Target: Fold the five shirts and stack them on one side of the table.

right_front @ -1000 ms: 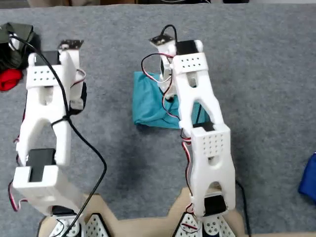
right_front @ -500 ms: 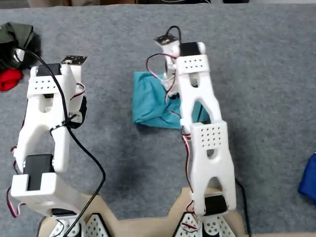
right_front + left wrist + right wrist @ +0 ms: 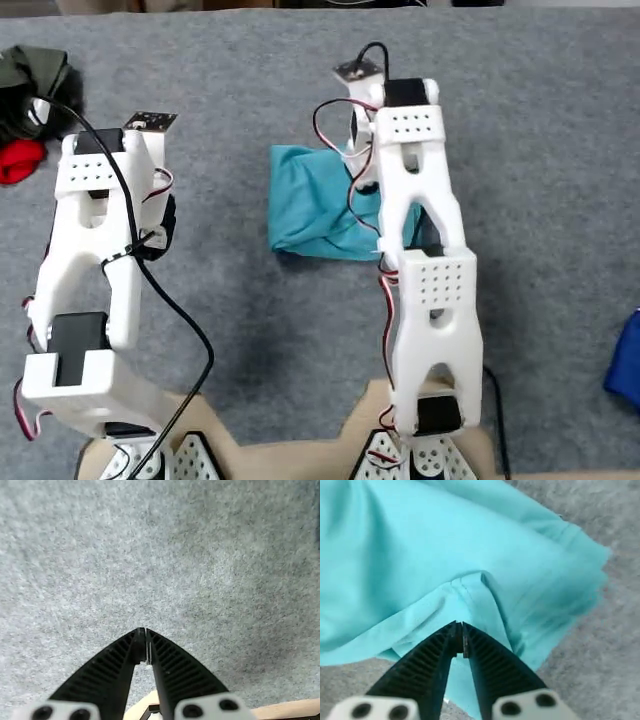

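The right gripper (image 3: 459, 626) is shut and empty above the teal shirt (image 3: 315, 205) — which lies bunched mid-tabletop (image 3: 540, 150), nearer the far edge. The left gripper (image 3: 142, 632) hangs over bare grey felt — jaws pressed together, empty.

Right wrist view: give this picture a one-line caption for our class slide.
The right tool, shut, hovers over the teal shirt lying on the grey table.

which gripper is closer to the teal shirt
Right. The right gripper is above the teal shirt, shut on nothing. The left gripper is shut over the bare table, off to the shirt's side and apart from it.
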`<move>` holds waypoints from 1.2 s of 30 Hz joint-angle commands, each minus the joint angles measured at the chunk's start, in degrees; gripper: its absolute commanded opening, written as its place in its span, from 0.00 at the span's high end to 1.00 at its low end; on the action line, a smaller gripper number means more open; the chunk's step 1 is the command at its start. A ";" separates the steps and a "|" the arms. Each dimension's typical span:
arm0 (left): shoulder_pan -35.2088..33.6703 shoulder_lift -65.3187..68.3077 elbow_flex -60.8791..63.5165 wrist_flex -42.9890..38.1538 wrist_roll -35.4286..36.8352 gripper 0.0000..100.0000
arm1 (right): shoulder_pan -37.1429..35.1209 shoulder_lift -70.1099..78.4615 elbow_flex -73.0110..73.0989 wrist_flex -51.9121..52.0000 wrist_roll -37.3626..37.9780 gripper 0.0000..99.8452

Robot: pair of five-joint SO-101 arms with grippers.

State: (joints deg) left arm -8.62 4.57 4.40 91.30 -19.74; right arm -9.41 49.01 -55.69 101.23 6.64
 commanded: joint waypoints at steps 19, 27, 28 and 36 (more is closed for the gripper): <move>2.73 -2.68 0.00 -0.35 0.00 0.98 | -4.44 -0.57 -0.22 -5.27 2.37 0.80; 2.90 -2.59 0.00 -0.44 0.00 0.98 | -2.59 1.10 0.22 -6.68 2.37 0.80; 2.90 -2.59 0.00 -0.44 0.00 0.98 | -2.51 2.07 -0.04 -6.86 2.37 0.80; 2.64 -2.59 0.00 -0.44 0.00 0.98 | -2.07 6.11 -0.22 -6.95 2.37 0.80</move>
State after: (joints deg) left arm -6.15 4.57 4.57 91.30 -19.74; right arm -12.57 55.52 -55.52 95.08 8.48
